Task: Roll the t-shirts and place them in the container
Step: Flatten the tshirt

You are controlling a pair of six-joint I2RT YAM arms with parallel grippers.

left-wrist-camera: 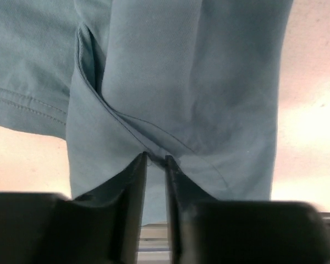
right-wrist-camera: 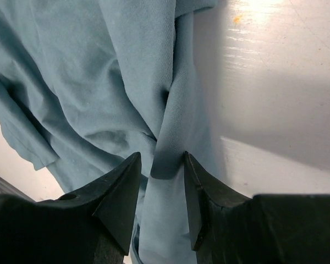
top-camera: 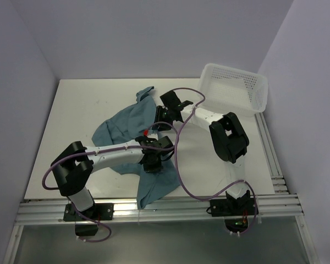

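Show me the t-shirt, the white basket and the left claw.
t-shirt (top-camera: 121, 124), top view, on the spread cloth left of the arms.
basket (top-camera: 259, 94), top view, on its right wall.
left claw (left-wrist-camera: 155, 158), left wrist view, between the fingertips pinching a cloth fold.

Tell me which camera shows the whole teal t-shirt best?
The top external view: the t-shirt lies crumpled across the table, mostly visible. The wrist views show only close-up folds, one pinched by the left gripper, one between the right gripper's part-open fingers.
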